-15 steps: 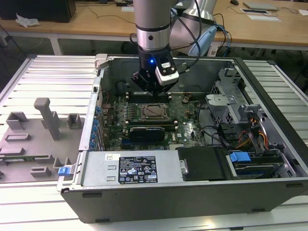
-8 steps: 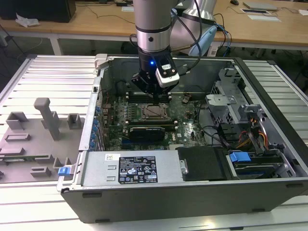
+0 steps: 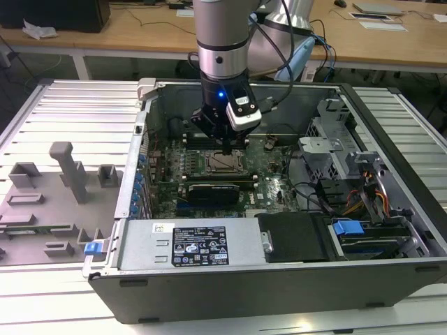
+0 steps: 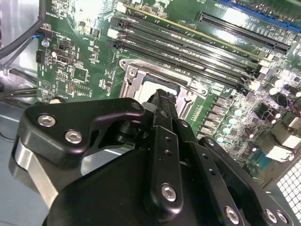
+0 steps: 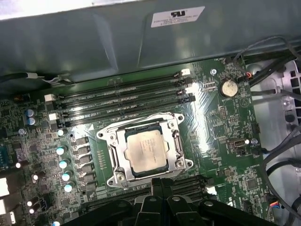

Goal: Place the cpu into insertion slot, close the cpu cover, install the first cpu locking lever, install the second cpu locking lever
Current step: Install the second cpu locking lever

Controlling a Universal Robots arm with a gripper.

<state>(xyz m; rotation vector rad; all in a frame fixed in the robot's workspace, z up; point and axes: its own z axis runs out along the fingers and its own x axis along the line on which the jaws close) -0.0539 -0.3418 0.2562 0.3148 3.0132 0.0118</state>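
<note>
The black, bolted metal gripper (image 4: 162, 101) fills the foreground, its tip over the square socket's silver metal cover frame (image 4: 141, 77) on the green circuit board (image 4: 80, 56). Long black memory slots (image 4: 188, 52) run just beside the socket frame.

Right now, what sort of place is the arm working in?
Probably an electronics or robotics lab. An opened computer case lies on a slatted metal bench, grey fixtures sit beside it, and wooden desks stand behind. The gripper hangs over the cpu.
</note>
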